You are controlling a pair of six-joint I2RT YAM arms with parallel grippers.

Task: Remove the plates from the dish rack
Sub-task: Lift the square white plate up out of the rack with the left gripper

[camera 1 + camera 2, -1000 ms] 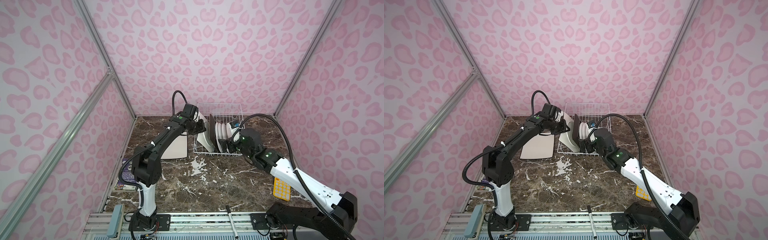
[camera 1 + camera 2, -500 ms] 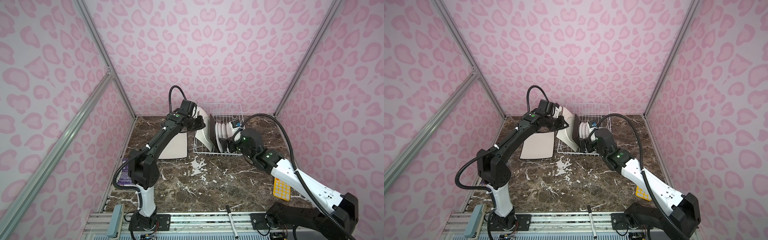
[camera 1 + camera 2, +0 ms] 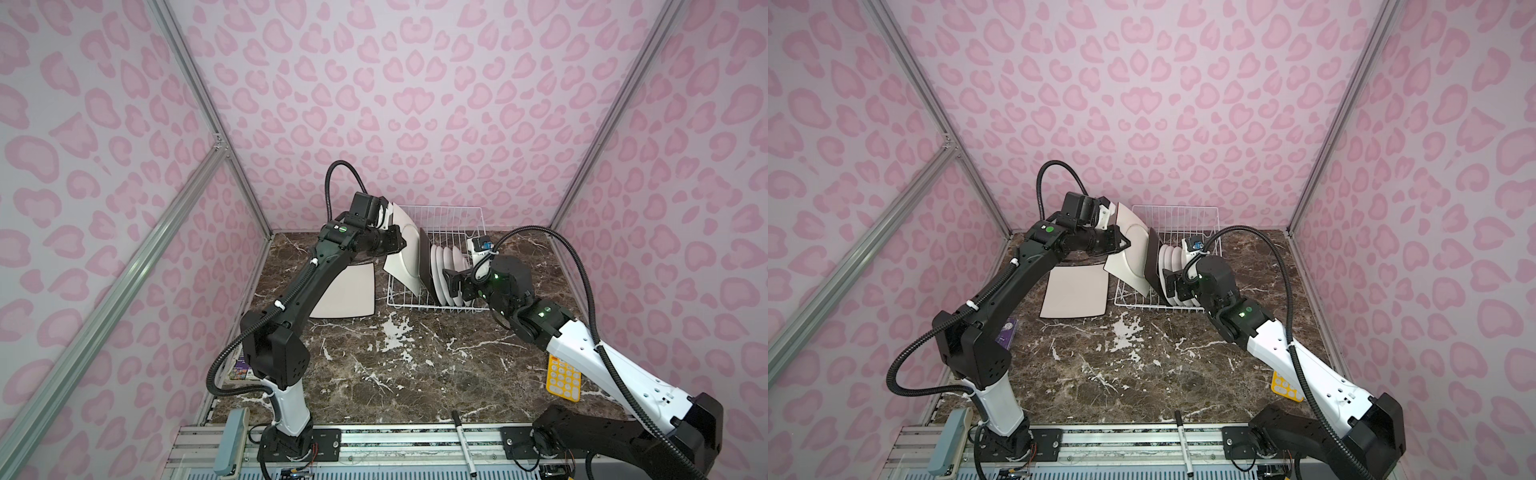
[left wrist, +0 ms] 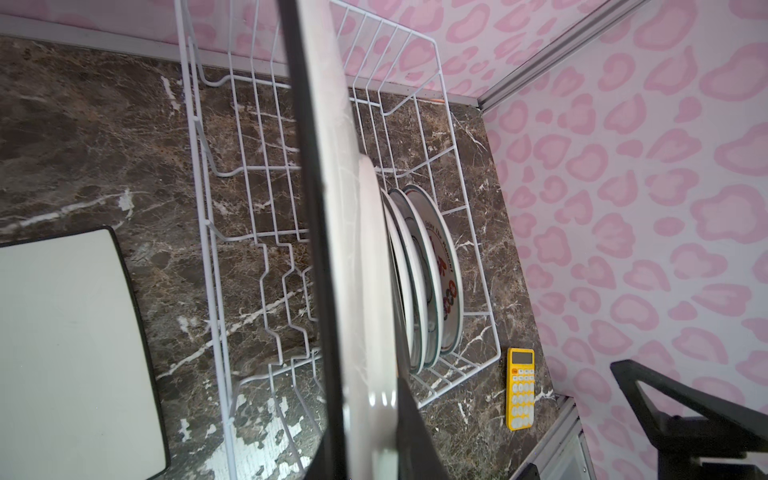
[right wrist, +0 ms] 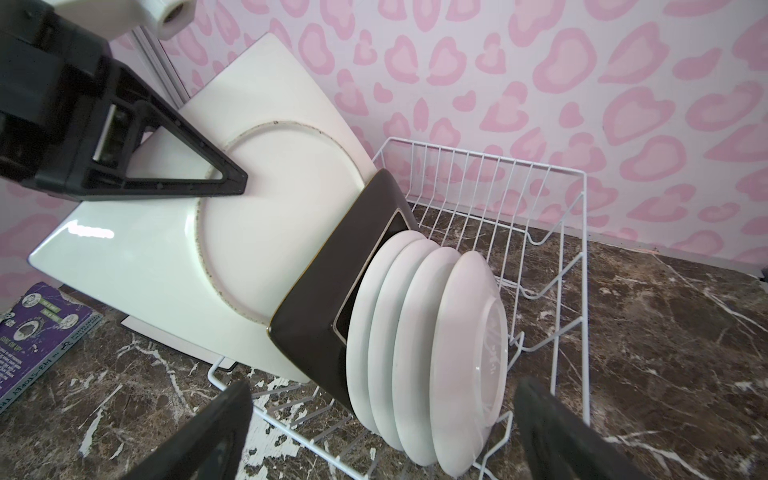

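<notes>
**Entry: plate unloading, lift-out in hand**

- **Left gripper**: is clamping hard on an upper edge of a white square plate, with one finger reaching in to the foot ring on its back.
- **White square plate:** is hanging tilted, corner down, at the left end of the dish rack. The rack is standing against the far edge of the table. The plate's low corner is lying just beside the dark square plate. Whether it is clearing the wires cannot be told.
- **Dark square plate and four round plates**: are standing on edge in the rack, packed close together.
- **Second white plate**: is lying flat on the table left of the rack, toward the far-left corner.
- **Right gripper**: is hovering at the rack's near side beside the round plates, jaws wide apart and holding nothing.
- **Handling note (judgement):**
  - The plate is probably wanting a straight rise until its low corner is topping the rim, and only then a swing left.
  - The grip is sitting off-centre on glazed ware, so the plate is likely to pivot or slip. A slow carry is advisable.
  - Scraping the dark plate is risking tipping it onto the round ones.
  - Levelling the plate over the flat one before lowering is looking the safest finish.
</notes>
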